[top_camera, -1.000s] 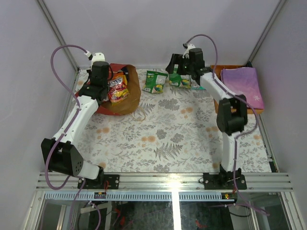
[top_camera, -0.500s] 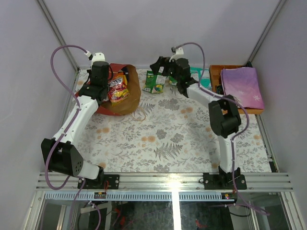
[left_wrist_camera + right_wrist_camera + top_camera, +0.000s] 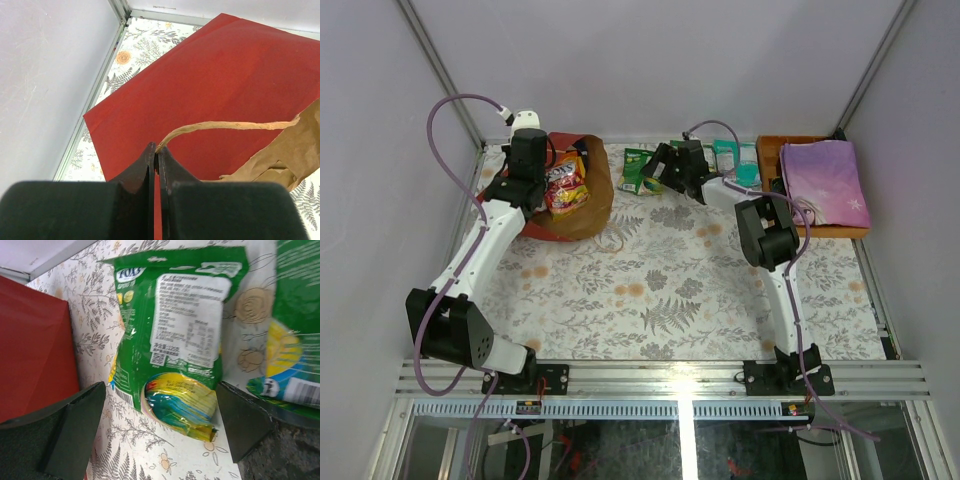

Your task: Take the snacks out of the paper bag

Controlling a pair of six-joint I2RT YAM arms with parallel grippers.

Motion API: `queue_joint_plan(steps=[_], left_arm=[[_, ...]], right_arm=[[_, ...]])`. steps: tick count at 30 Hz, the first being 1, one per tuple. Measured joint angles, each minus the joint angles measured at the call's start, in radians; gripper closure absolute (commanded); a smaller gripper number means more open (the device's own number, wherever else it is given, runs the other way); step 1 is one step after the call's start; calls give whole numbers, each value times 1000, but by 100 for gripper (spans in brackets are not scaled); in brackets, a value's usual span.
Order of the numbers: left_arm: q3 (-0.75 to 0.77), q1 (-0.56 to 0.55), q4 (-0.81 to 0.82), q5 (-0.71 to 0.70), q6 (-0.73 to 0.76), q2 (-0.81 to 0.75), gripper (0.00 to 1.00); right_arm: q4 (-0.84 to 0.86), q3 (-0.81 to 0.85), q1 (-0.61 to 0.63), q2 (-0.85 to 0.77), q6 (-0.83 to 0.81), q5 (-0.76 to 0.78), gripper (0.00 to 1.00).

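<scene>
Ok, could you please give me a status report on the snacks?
Left gripper shut on the handle of the paper bag. Right gripper open over a green packet on the table. Yellow-red packet in the bag's mouth. Nothing in the way.

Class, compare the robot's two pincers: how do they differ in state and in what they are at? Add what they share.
The left pincer is shut; the right pincer is wide open. The left pinches the paper handle of the red bag; the right holds nothing, and its fingers frame a green packet lying on the table. Both are black and two-fingered.
</scene>
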Motion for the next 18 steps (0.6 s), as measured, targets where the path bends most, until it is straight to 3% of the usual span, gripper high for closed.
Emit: queue_joint_plan(steps=[11, 18], left_arm=[[-3, 2, 0, 0, 1, 0, 100], [-3, 5, 1, 0, 2, 0, 100]], right_arm=[[-48, 5, -8, -92, -55, -19, 0], [107, 21, 15, -140, 4, -183, 14]])
